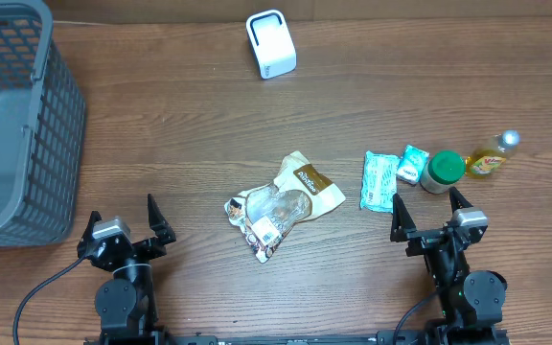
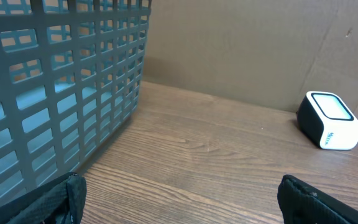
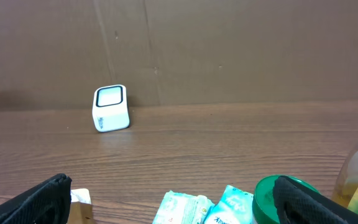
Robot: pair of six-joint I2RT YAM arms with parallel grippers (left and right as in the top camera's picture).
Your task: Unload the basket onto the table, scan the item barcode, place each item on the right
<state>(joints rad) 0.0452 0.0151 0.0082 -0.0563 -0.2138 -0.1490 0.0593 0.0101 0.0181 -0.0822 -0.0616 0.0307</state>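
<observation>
Left claw (image 1: 123, 217) and right claw (image 1: 425, 205): both spread wide, empty, raised at near edge. Crinkled glossy snack packet (image 1: 281, 204), brown and clear, lies flat mid wood-grain surface (image 1: 180, 115), between claws. White rounded boxy scanner (image 1: 270, 44) far side. Grey plastic lattice basket (image 1: 27, 115) left.

The overhead camera looks straight down on the whole bench (image 1: 190, 115) from well above. Both wrist cameras sit raised near the bench's front edge, facing level toward the back wall (image 3: 229, 50). The left one is close to the basket (image 2: 55, 93); all three views share the white scanner (image 3: 110, 108).
</observation>
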